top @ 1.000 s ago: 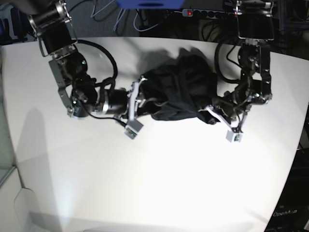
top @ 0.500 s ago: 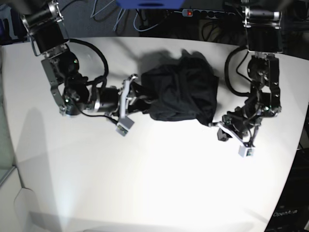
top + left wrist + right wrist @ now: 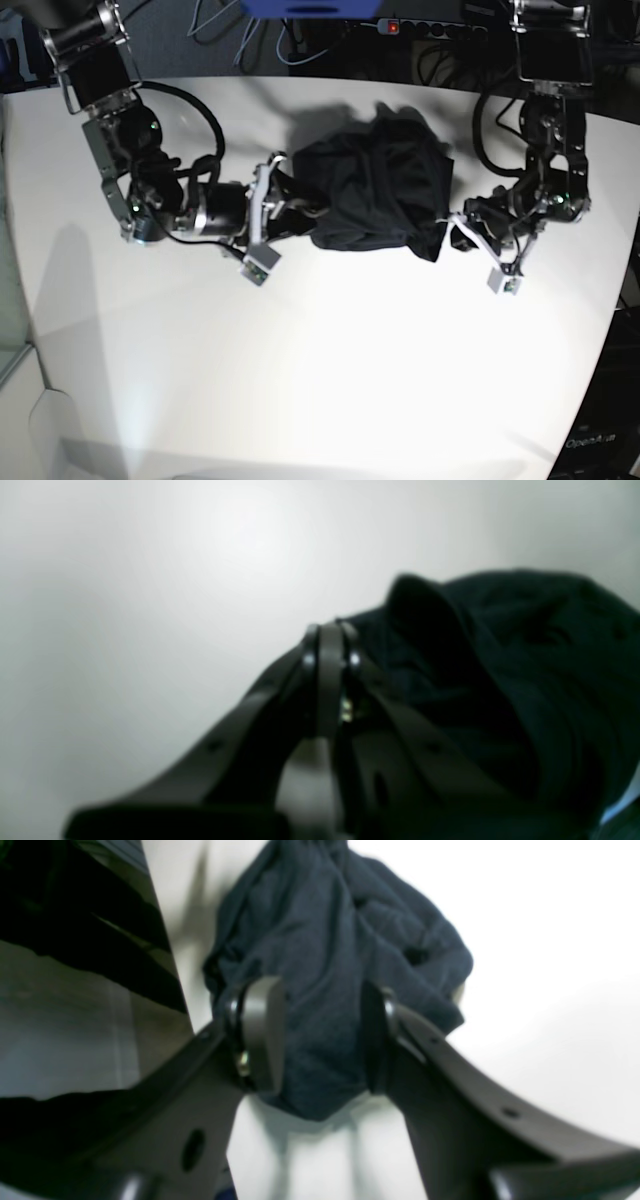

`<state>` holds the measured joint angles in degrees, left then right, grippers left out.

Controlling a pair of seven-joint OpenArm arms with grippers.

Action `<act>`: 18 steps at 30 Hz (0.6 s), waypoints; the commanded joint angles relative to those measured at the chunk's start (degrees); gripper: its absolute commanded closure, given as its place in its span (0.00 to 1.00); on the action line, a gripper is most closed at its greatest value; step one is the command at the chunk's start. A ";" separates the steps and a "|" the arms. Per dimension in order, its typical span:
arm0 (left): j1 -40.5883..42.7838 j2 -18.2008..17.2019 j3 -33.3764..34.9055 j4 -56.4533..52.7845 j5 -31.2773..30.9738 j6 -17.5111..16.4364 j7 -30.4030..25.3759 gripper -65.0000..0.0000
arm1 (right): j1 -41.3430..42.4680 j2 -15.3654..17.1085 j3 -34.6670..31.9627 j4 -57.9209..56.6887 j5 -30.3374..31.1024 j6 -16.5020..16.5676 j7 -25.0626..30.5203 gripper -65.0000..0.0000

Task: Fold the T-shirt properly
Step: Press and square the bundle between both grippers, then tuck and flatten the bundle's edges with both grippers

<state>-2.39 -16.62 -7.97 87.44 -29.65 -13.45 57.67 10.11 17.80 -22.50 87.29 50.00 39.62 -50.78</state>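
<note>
The black T-shirt (image 3: 375, 190) lies bunched in a thick, wrinkled heap at the middle of the white table (image 3: 330, 380). On the heap's left side my right gripper (image 3: 290, 200) is partly open. In the right wrist view the T-shirt (image 3: 320, 930) shows through the gap between the two pads (image 3: 260, 1035) of that gripper (image 3: 320, 1035). My left gripper (image 3: 452, 228) sits at the heap's lower right corner. Its fingers (image 3: 327, 640) are pressed together with no cloth showing between them, and the T-shirt (image 3: 525, 655) rises just behind them.
Cables and a power strip (image 3: 400, 27) run along the floor beyond the table's far edge. A blue object (image 3: 310, 8) sits at the top of the base view. The table's rim curves away at the right (image 3: 615, 330). Both arms flank the heap.
The shirt has hardly changed shape. My left gripper pulled down and away from it, then came back to its lower right corner. My right gripper shifted slightly left.
</note>
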 commanded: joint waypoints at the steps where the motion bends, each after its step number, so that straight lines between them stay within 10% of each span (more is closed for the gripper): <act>1: -0.55 -1.00 -0.25 2.36 -0.55 -0.22 0.13 1.00 | 1.28 0.26 0.39 0.76 1.30 0.38 1.33 0.65; 13: 8.50 -3.47 0.27 13.09 -0.46 -0.31 9.19 1.00 | 1.45 3.69 6.99 0.67 1.21 0.38 1.60 0.66; 18: 10.26 -1.53 0.27 12.65 -0.02 -0.31 9.01 1.00 | 1.45 4.66 6.99 0.49 1.04 0.38 2.04 0.87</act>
<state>8.10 -17.87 -7.49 99.31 -29.15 -13.58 67.11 10.28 21.87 -15.86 87.05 49.80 39.59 -50.13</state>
